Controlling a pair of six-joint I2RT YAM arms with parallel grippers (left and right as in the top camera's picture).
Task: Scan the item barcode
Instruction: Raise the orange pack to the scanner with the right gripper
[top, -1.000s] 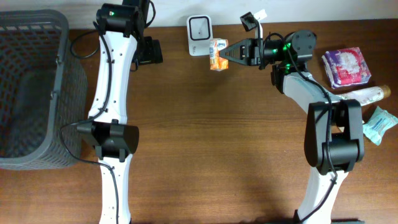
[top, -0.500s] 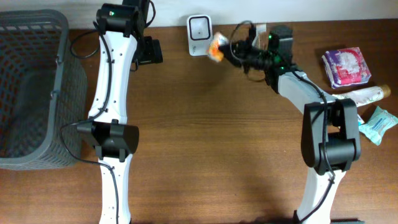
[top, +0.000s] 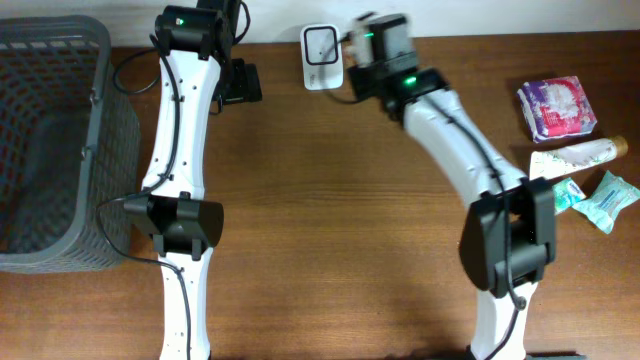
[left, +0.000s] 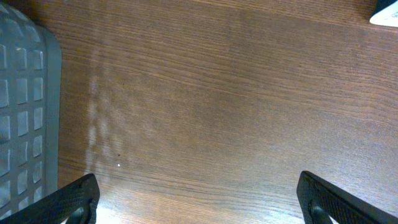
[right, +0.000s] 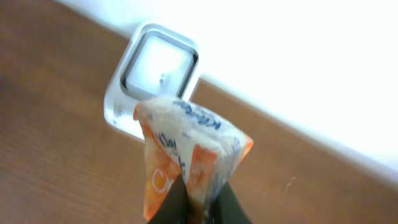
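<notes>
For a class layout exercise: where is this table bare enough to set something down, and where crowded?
Free: wide wood between left arm and right arm, below the scanner. Crowded: the right edge, with packets and a tube; the basket fills the left.

Overhead evenly lit; right wrist: wall (right: 298, 56) blown out, packet (right: 186, 155) blurred.

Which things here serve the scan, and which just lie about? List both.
In the job: orange packet, right tool gripping it, white scanner.
Lying about: grey basket, purple pack, white tube, teal wipes pack.
</notes>
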